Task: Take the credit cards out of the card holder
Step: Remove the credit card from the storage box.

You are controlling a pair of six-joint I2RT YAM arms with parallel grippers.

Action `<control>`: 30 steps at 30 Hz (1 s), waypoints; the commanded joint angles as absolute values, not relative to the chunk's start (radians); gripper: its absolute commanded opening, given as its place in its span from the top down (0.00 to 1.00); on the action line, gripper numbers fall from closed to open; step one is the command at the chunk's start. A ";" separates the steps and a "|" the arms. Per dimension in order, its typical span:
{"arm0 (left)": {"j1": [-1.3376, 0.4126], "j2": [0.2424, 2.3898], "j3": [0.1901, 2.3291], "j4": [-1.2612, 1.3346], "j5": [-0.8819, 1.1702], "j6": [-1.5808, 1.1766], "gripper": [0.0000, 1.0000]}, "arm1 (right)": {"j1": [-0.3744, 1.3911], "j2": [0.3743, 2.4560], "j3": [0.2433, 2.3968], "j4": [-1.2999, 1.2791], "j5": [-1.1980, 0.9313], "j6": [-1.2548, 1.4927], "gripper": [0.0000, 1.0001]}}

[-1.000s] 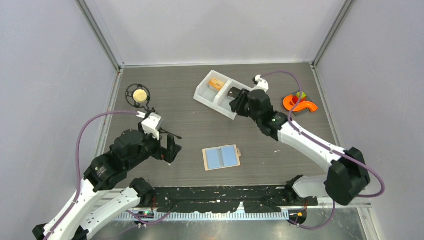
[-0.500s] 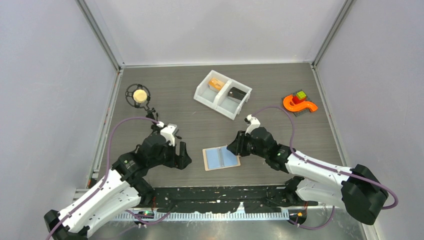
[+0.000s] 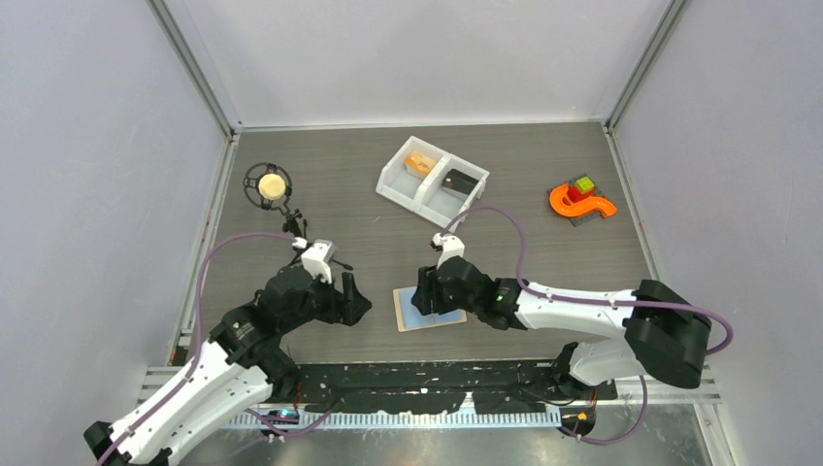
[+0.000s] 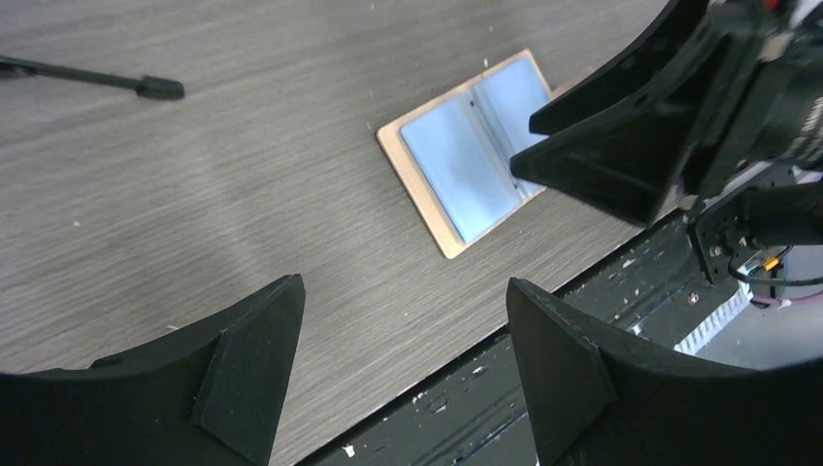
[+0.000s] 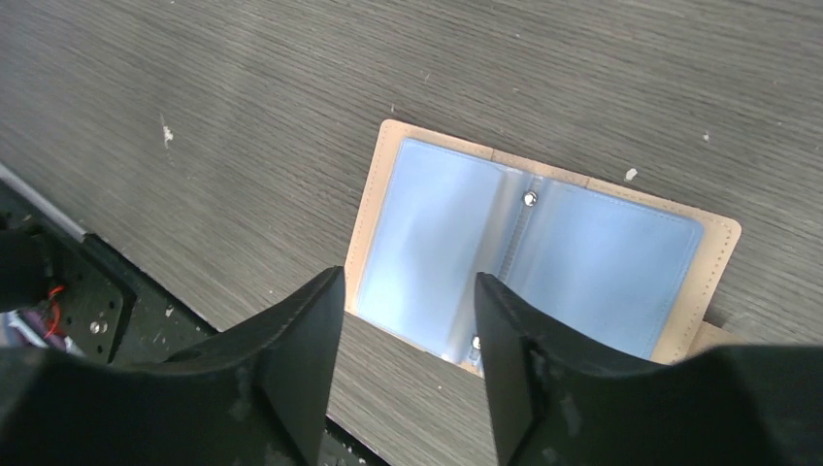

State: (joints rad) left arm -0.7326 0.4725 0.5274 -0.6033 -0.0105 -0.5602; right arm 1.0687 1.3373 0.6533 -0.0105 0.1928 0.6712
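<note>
Hovering over the open card holder point(image 5: 534, 243), the right gripper point(image 5: 408, 359) has its fingers spread with nothing between them; the gap frames the near edge of the holder's left leaf. I cannot tell whether the tips touch it.

Left gripper point(image 4: 403, 379): fingers also spread wide and empty, above bare table point(image 3: 369, 243) just left of the holder and apart from it.

Card holder lies flat and unfolded near the table's front edge, between the two grippers, light blue lining up, tan border showing all round.

Farther back, white two-compartment bin point(image 3: 393, 189): orange-tan card point(image 3: 419, 163) in its left compartment, dark card point(image 3: 458, 180) in its right.

Far right, an orange curved piece point(image 3: 580, 202). Far left, a black ring stand holding a pale ball point(image 3: 269, 184).
</note>
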 commanded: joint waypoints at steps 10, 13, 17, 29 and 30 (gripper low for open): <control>-0.730 0.276 0.678 -0.781 -0.161 -0.490 0.18 | 1.193 1.541 0.890 -0.226 0.437 0.672 0.30; -0.730 0.240 0.682 -0.803 -0.198 -0.482 0.17 | 1.203 1.576 0.933 -0.261 0.451 0.681 0.29; -0.730 0.199 0.666 -0.795 -0.206 -0.484 0.16 | 1.217 1.623 0.963 -0.299 0.464 0.694 0.29; -0.731 0.195 0.660 -0.787 -0.194 -0.480 0.15 | 1.223 1.699 0.991 -0.330 0.484 0.702 0.28; -0.730 0.196 0.660 -0.787 -0.195 -0.480 0.15 | 1.223 1.702 0.991 -0.331 0.485 0.704 0.28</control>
State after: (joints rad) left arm -0.7326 0.1917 0.6518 -0.7982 -0.1841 -0.4919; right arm 1.2156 1.6859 0.9501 -0.3119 0.4328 0.6849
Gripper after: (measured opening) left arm 0.845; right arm 0.716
